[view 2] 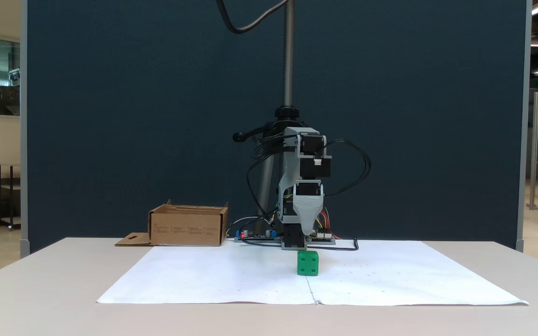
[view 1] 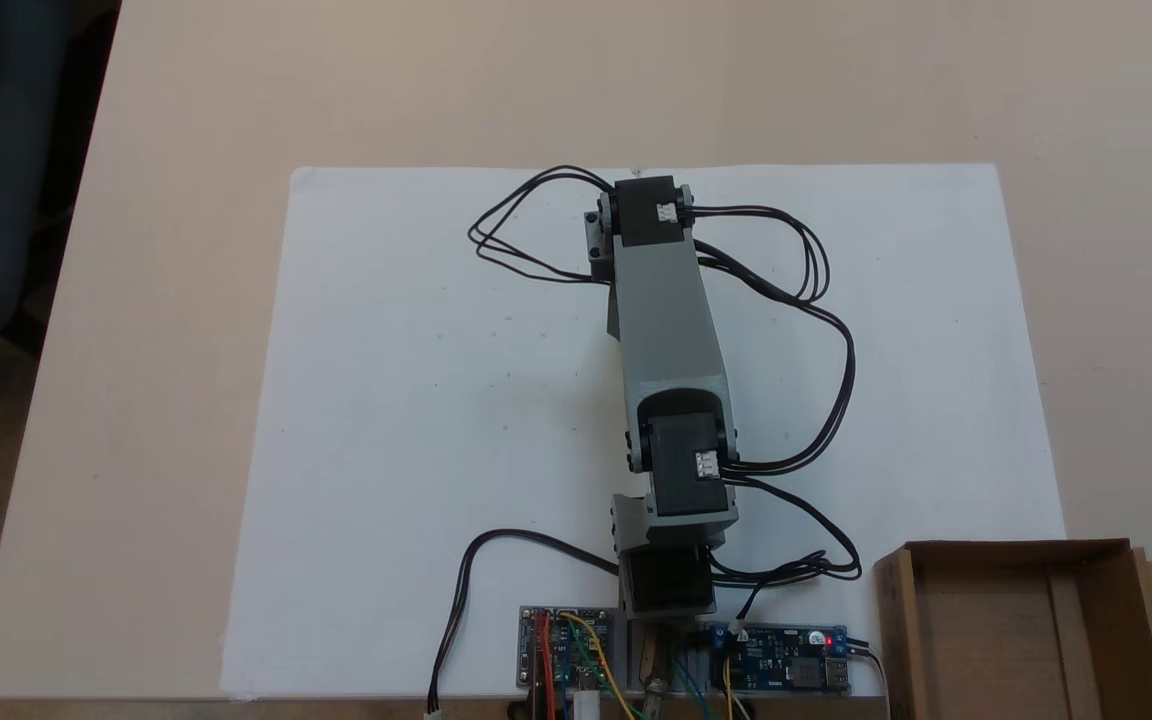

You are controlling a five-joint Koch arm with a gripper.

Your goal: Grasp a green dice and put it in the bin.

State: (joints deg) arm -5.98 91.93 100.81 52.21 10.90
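Hand (view 2: 307,229) hanging above the dice (view 2: 308,262); whether apart or together cannot be told
Dice is sitting on the paper (view 2: 231,275), bin (view 2: 188,227) well apart; descending squarely and straddling opposite faces is advisable

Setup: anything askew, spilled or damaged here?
Nothing stands out. The green dice sits flat on the white paper, under the tool, whose state cannot be told. The bin stands upright, apart, at the table's back by the circuit boards. Cables loop loosely, unsnagged.
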